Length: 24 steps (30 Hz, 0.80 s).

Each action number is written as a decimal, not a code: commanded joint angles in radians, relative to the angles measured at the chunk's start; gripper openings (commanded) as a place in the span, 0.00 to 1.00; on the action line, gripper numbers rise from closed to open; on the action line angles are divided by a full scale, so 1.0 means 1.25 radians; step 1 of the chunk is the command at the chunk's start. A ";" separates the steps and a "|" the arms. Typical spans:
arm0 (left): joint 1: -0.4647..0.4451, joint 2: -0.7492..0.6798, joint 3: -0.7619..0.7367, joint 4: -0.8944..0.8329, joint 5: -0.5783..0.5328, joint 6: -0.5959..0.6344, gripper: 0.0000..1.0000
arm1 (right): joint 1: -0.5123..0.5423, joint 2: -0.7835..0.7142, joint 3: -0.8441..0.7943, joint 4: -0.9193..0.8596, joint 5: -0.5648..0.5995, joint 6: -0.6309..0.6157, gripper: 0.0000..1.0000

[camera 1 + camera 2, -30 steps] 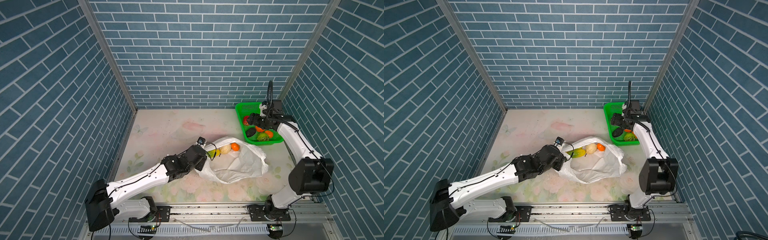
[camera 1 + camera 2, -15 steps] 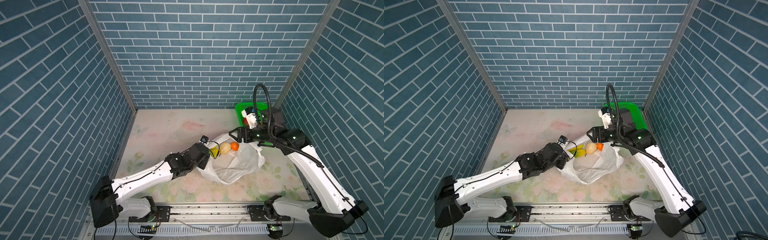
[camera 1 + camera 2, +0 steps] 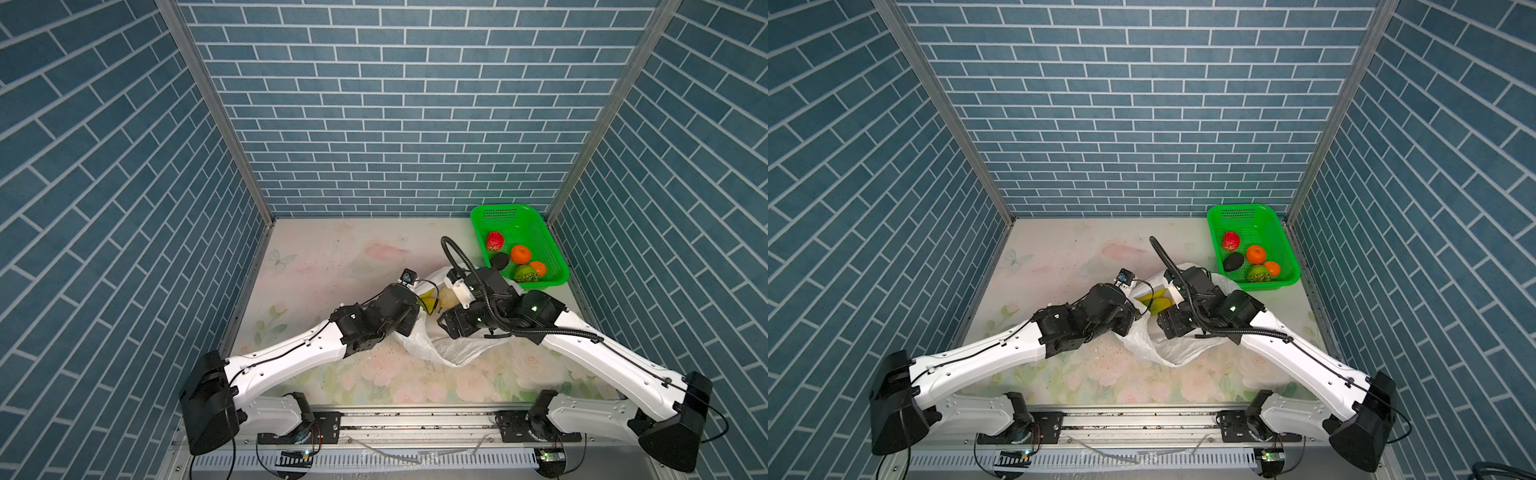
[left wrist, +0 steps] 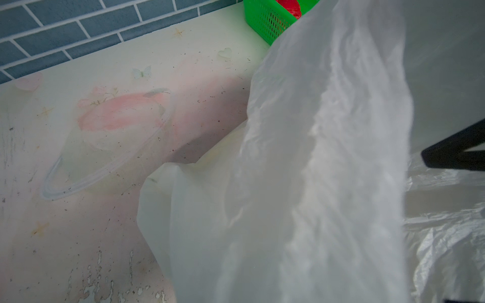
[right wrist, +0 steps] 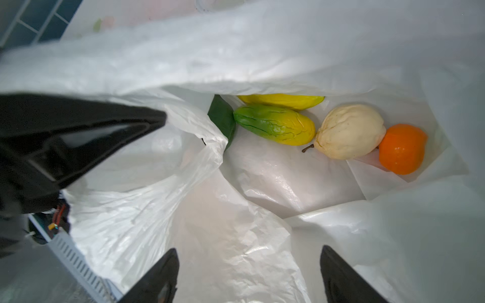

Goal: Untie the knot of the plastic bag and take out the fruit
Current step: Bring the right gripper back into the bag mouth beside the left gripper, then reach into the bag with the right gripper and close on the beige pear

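Since a second ago: right arm has swung off the basket [image 3: 505, 214] and back over the bag [image 3: 440, 349]; left arm has barely shifted.

State now: the right end effector [image 5: 248, 278] hovers in the bag mouth, jaws wide apart, empty. The left end effector [image 5: 147, 123] is clamped on the bag rim, holding the mouth up and open. Bag lies on the counter [image 3: 332, 257]; basket at its 2 o'clock, five fruit in it. Left in the bag, bunched at its 12 o'clock end: banana [image 5: 280, 101], green-yellow one [image 5: 275, 128], cream one [image 5: 349, 131], orange [image 5: 401, 149], touching in a row.

Step in hand, as I judge it: pick the next fruit.
- Go for the orange or the cream one; both lie clear of loose plastic.
- Straddle one fruit only and close across its middle.
- Keep fingertips off the film beneath, or the bag may lift too.
- Left must keep its hold, or the flap overhead could sag onto the fruit.
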 commanded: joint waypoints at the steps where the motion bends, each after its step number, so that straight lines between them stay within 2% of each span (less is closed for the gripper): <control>1: 0.007 0.005 0.026 0.009 0.003 -0.001 0.00 | 0.017 0.010 -0.061 0.053 0.062 -0.041 0.84; 7: 0.007 0.010 0.033 0.014 0.007 0.000 0.00 | 0.022 0.048 -0.143 0.129 0.070 -0.041 0.83; 14: 0.010 0.010 0.042 0.017 0.004 0.006 0.00 | 0.017 0.144 -0.123 0.161 0.068 -0.042 0.83; 21: 0.009 0.006 0.034 0.025 0.008 0.005 0.00 | -0.053 0.224 -0.112 0.222 0.036 0.053 0.83; 24: 0.009 0.006 0.025 0.031 0.022 0.007 0.00 | -0.087 0.241 -0.109 0.265 0.050 0.103 0.83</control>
